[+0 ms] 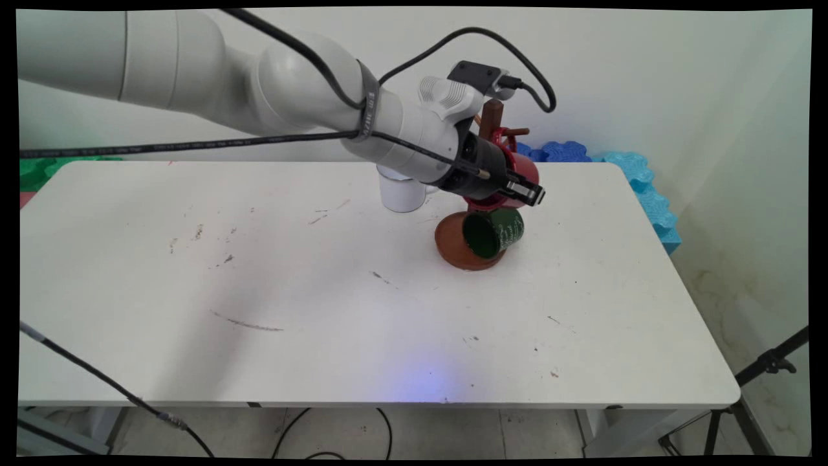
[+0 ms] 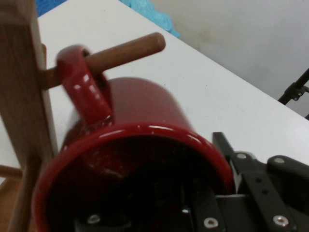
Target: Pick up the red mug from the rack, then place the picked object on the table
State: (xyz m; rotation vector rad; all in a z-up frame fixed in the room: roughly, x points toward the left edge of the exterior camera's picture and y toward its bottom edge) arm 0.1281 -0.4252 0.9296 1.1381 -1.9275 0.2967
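**Red mug on the peg, gripper at its rim**

Where the arm reaches across the far middle of the white table (image 1: 323, 291), the gripper (image 1: 517, 188) sits at a red mug (image 2: 140, 121). Hand view: the mug's handle loops over a wooden peg (image 2: 125, 50) of the mug tree (image 1: 493, 116); one finger (image 2: 227, 150) lies outside the rim, the other seemingly inside the mouth. Whether they actually pinch the wall cannot be told.

Surface: scuffed, with dark marks scattered across left and centre. A green mug (image 1: 495, 232) hangs tilted just below the red one, over the tree's round brown base (image 1: 453, 249). A white mug (image 1: 401, 193) stands just beside the base, toward the left.

Room: pale wall behind; blue foam mats (image 1: 637, 171) along the far right edge, green ones (image 1: 39, 169) at far left. A tripod leg (image 1: 770, 362) stands off the right corner. Near half and right end of the table lie open.
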